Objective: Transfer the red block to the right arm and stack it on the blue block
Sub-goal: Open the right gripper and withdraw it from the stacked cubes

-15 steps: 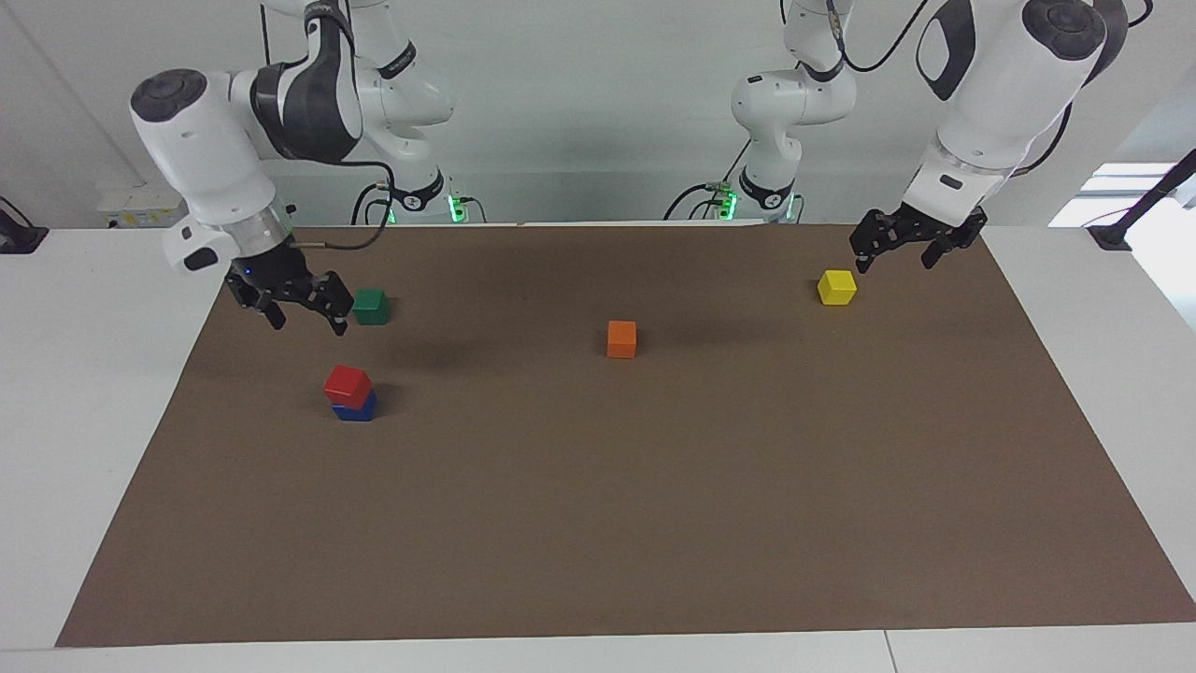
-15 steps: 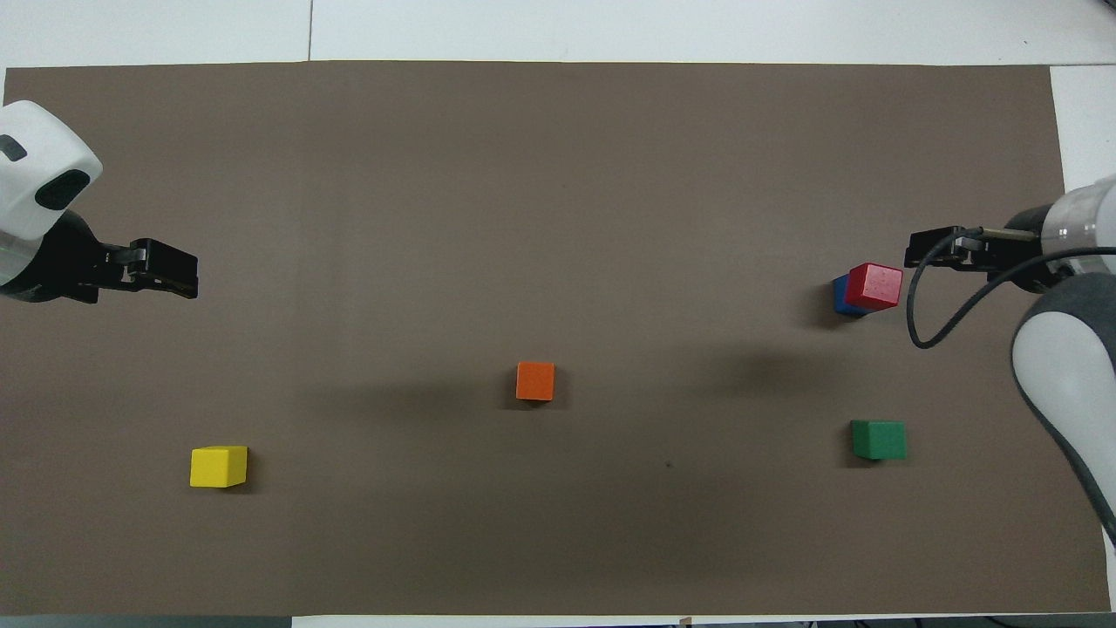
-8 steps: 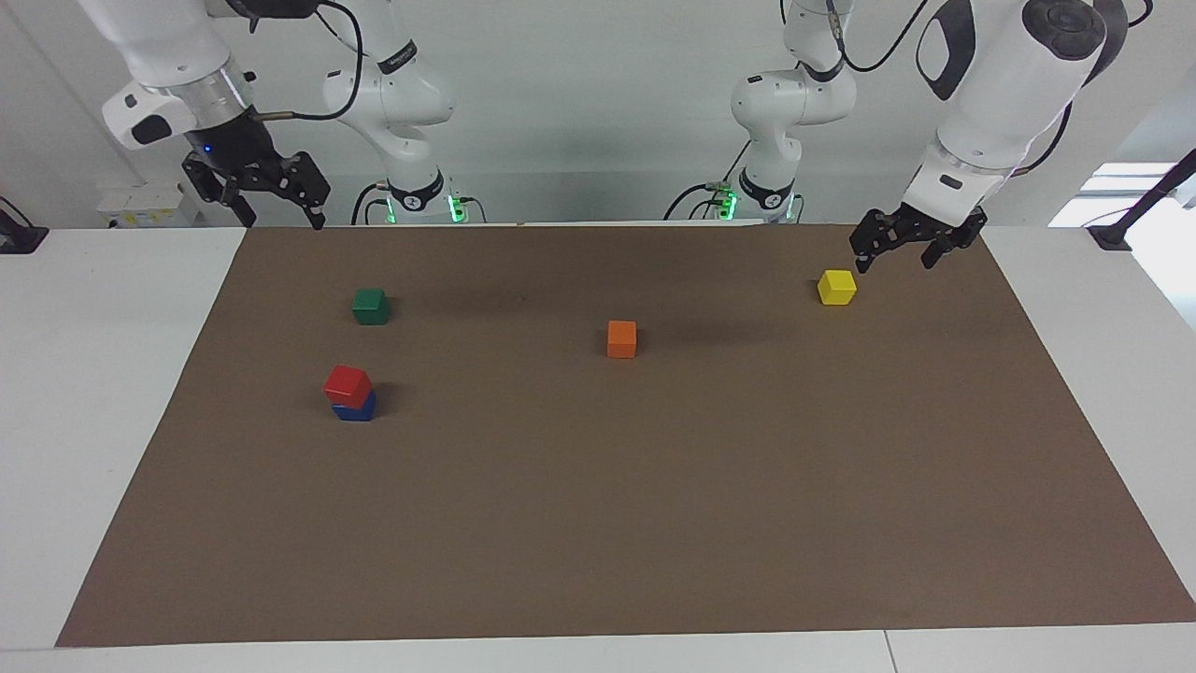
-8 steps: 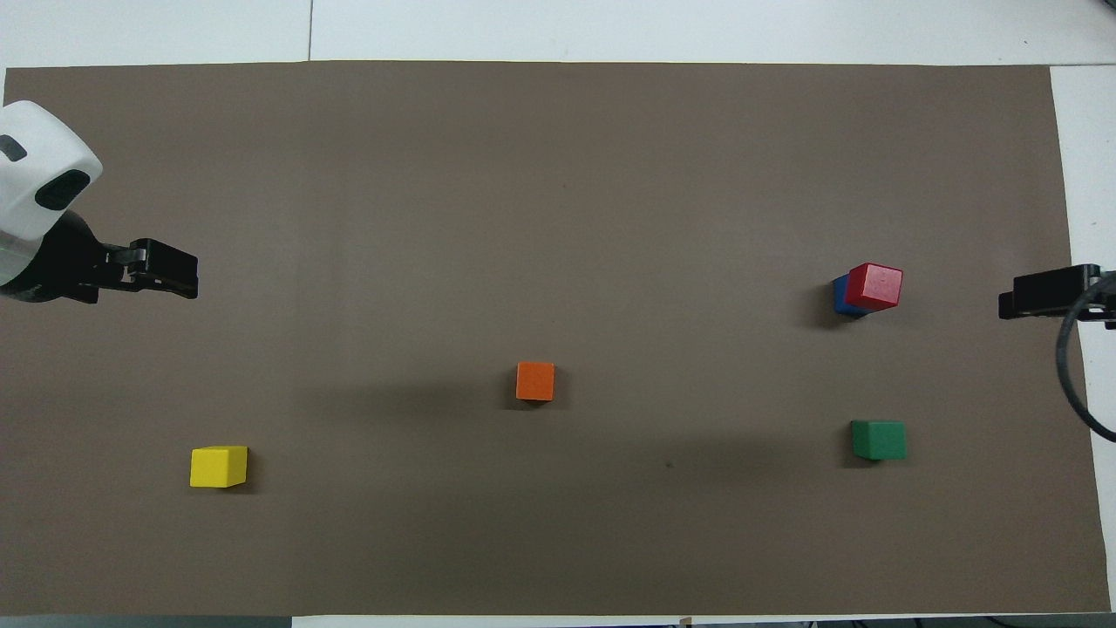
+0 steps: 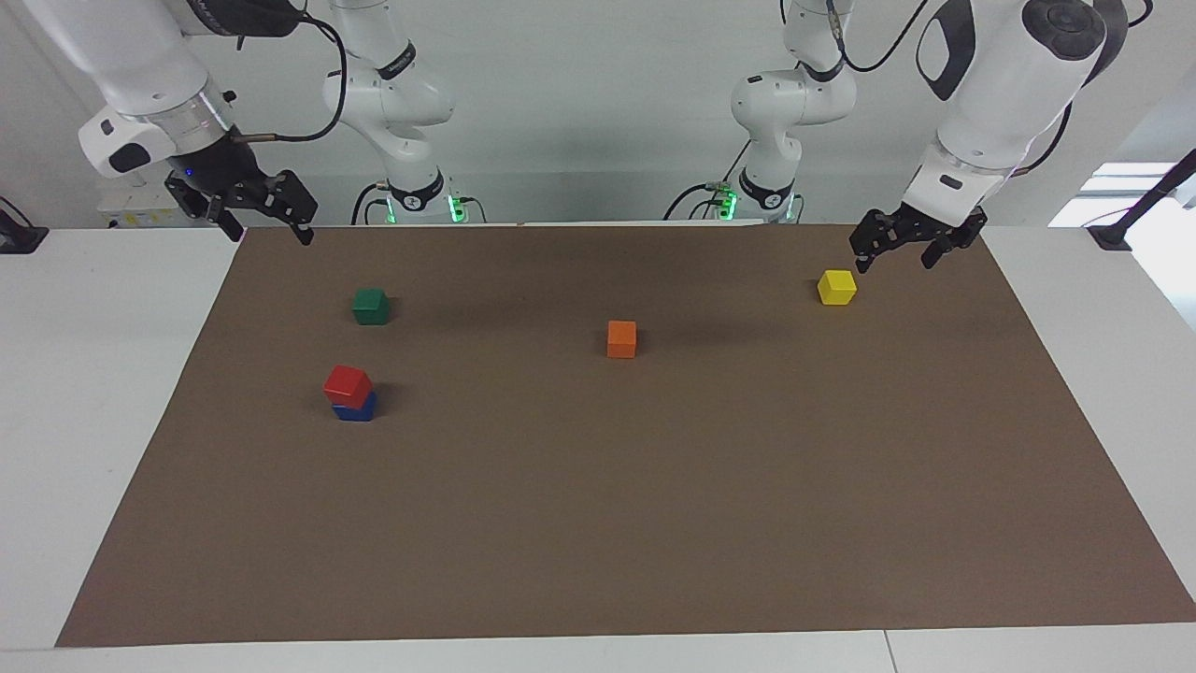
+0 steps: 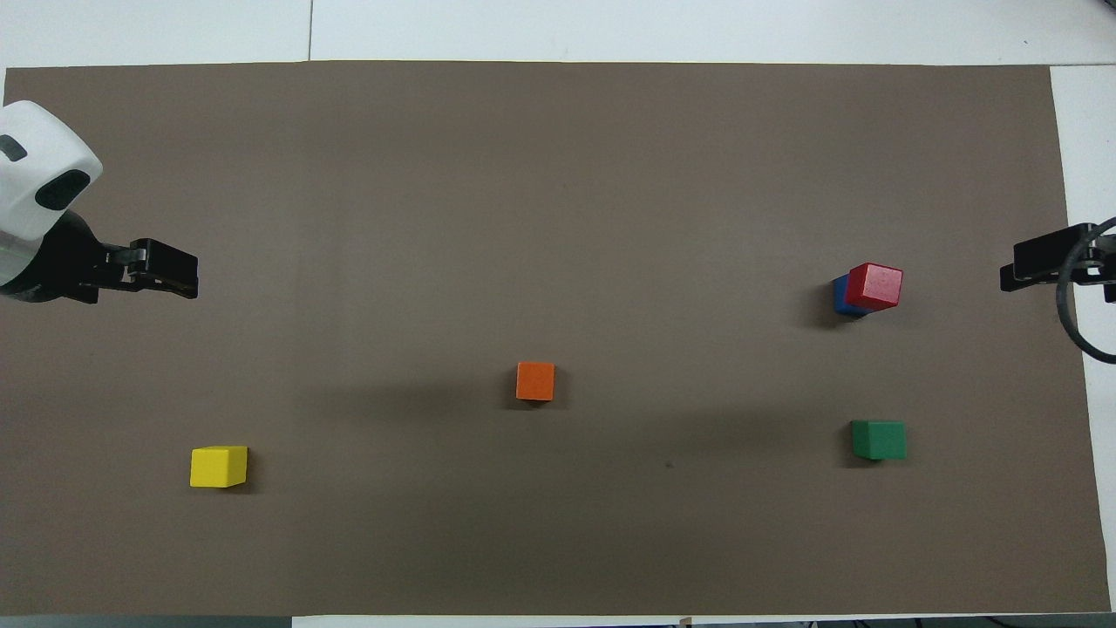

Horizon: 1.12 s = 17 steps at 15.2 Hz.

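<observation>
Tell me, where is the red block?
The red block sits on the blue block, toward the right arm's end of the table, farther from the robots than the green block.

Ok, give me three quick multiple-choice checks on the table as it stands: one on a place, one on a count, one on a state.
1. Where is the red block?
A. on the blue block
B. beside the green block
C. in the right gripper

2. How many cubes lie on the mat?
A. three
B. four
C. five

3. What is the left gripper doing?
A. holding the yellow block
B. hanging open and empty above the mat's edge near the yellow block
C. pressing on the orange block

Answers:
1 A: the red cube sits on the blue one, slightly offset.
2 C: red, blue, green, orange and yellow.
3 B: its fingers are spread with nothing between them, clear of the yellow cube.
</observation>
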{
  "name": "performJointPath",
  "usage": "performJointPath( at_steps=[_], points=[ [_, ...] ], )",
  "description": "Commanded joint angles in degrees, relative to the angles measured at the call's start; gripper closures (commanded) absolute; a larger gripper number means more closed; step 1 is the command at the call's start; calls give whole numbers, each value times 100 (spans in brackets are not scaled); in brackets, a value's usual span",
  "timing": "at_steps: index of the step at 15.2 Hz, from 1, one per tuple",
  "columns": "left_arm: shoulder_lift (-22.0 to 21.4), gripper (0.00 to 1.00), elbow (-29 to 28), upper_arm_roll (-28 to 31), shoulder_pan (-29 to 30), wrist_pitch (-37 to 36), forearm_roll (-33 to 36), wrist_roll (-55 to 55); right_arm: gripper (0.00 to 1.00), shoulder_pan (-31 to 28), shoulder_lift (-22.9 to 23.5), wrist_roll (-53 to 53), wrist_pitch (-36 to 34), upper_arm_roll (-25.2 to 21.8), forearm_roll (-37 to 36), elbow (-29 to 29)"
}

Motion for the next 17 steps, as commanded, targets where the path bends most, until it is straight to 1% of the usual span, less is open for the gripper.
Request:
performJointPath(
  at_steps=[1, 4, 6, 7, 11, 14, 17],
  points=[
    [-86, 0, -66, 61, -57, -67, -15, 14, 0, -76, 13, -119, -16, 29, -112, 75],
    [-86, 0, -66, 70, -57, -67, -15, 14, 0, -76, -5, -136, 45, 20, -287, 40],
    [-86, 0, -66, 70, -57, -67, -15, 14, 0, -111, -5, -294, 64, 29, -559, 40],
    [-86, 0, -66, 70, -57, -67, -15, 14, 0, -120, -5, -382, 72, 20, -578, 40],
    [-86, 0, -66, 70, -57, -67, -15, 14, 0, -190, -5, -365, 72, 29, -560, 22],
    [-86, 0, -66, 70, -57, -67, -15, 14, 0, -199, -93, -348, 230, 29, -499, -205],
    [-86, 0, -66, 70, -57, -67, -15, 14, 0, -208, -102, -348, 204, 29, -403, -206]
  ],
)
